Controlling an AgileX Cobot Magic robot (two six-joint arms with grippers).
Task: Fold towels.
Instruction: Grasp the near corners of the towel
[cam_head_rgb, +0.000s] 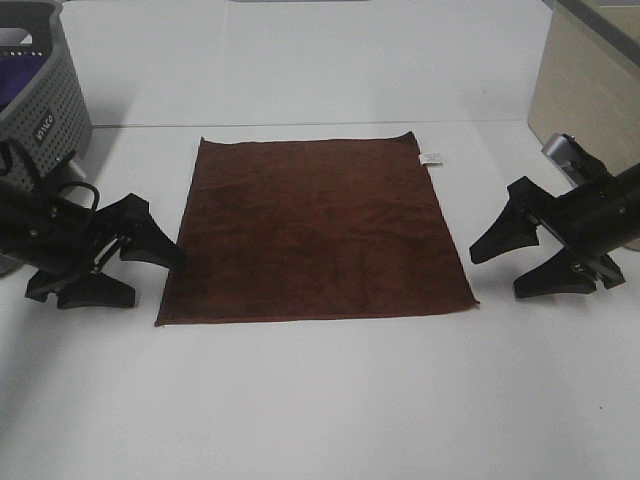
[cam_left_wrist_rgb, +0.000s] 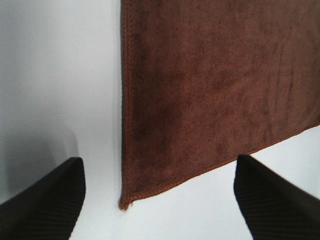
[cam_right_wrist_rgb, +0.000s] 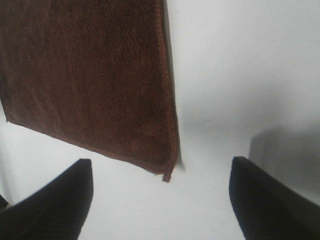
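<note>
Both pairs of jaws stand spread wide and empty, the left gripper (cam_head_rgb: 158, 280) at the towel's near left corner and the right gripper (cam_head_rgb: 494, 276) just beside the near right corner. Judged stage: approach before the first fold; next, each must pinch its corner hem. The brown towel (cam_head_rgb: 315, 230) lies flat, unfolded, mid-table (cam_head_rgb: 320, 410), with a white label (cam_head_rgb: 430, 158) at its far right corner.

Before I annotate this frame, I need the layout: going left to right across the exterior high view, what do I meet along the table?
In order: left black gripper, open → dark brown square cloth towel, lying flat → right black gripper, open.
</note>
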